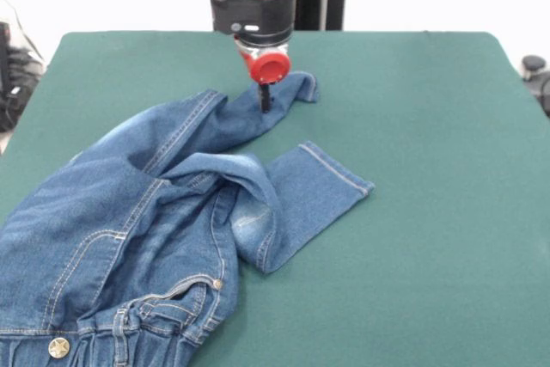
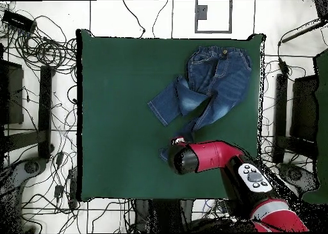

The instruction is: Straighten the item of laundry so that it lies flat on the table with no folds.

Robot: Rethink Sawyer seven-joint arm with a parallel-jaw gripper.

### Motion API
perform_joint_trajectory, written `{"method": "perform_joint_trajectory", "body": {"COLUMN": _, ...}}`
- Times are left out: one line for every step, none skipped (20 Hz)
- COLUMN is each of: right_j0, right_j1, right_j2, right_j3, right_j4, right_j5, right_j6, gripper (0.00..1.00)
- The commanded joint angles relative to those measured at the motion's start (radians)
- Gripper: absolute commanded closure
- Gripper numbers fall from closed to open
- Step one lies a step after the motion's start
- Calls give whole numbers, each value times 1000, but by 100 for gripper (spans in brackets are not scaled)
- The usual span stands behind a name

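We see the gripper point(image 1: 265, 97) down on the far leg cuff of the jeans point(image 1: 146, 229), fingers seemingly pinched on denim, likely to draw that leg straight. The other leg lies crossed, nearer the table point(image 1: 430, 212) centre.

The jeans point(image 2: 214, 84) are lying crumpled on the green table point(image 2: 115, 116), waistband toward the table's top edge and close to its upper right corner. One leg is folding out leftward with its cuff lying flat, while the other is running down to the red and black arm point(image 2: 218, 158), whose head is covering part of that leg. Cables point(image 2: 38, 49) are trailing over the floor around the table.
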Motion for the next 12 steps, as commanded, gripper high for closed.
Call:
{"method": "perform_joint_trajectory", "body": {"right_j0": 26, "right_j1": 65, "right_j2": 125, "right_j3": 4, "right_j4": 3, "right_j5": -15, "right_j6": 159, "gripper": 100}}
{"method": "perform_joint_trajectory", "body": {"right_j0": 27, "right_j1": 63, "right_j2": 125, "right_j3": 6, "right_j4": 2, "right_j5": -15, "right_j6": 158, "gripper": 100}}
{"method": "perform_joint_trajectory", "body": {"right_j0": 28, "right_j1": 62, "right_j2": 127, "right_j3": 7, "right_j4": -4, "right_j5": -14, "right_j6": 151, "gripper": 100}}
{"method": "perform_joint_trajectory", "body": {"right_j0": 33, "right_j1": 60, "right_j2": 118, "right_j3": 7, "right_j4": -3, "right_j5": -8, "right_j6": 156, "gripper": 100}}
{"method": "perform_joint_trajectory", "body": {"right_j0": 39, "right_j1": 58, "right_j2": 109, "right_j3": 8, "right_j4": -2, "right_j5": -2, "right_j6": 161, "gripper": 100}}
{"method": "perform_joint_trajectory", "body": {"right_j0": 46, "right_j1": 51, "right_j2": 96, "right_j3": 9, "right_j4": 2, "right_j5": 10, "right_j6": 169, "gripper": 100}}
{"method": "perform_joint_trajectory", "body": {"right_j0": 53, "right_j1": 39, "right_j2": 84, "right_j3": 17, "right_j4": 1, "right_j5": 23, "right_j6": 172, "gripper": 100}}
{"method": "perform_joint_trajectory", "body": {"right_j0": 55, "right_j1": 29, "right_j2": 80, "right_j3": 25, "right_j4": 2, "right_j5": 37, "right_j6": 169, "gripper": 100}}
{"method": "perform_joint_trajectory", "body": {"right_j0": 61, "right_j1": 19, "right_j2": 69, "right_j3": 35, "right_j4": 5, "right_j5": 45, "right_j6": 179, "gripper": 100}}
{"method": "perform_joint_trajectory", "body": {"right_j0": 68, "right_j1": 10, "right_j2": 59, "right_j3": 46, "right_j4": 8, "right_j5": 53, "right_j6": 188, "gripper": 100}}
{"method": "perform_joint_trajectory", "body": {"right_j0": 75, "right_j1": 2, "right_j2": 47, "right_j3": 55, "right_j4": 14, "right_j5": 61, "right_j6": 201, "gripper": 100}}
{"method": "perform_joint_trajectory", "body": {"right_j0": 85, "right_j1": -13, "right_j2": 40, "right_j3": 66, "right_j4": 23, "right_j5": 76, "right_j6": 211, "gripper": 100}}
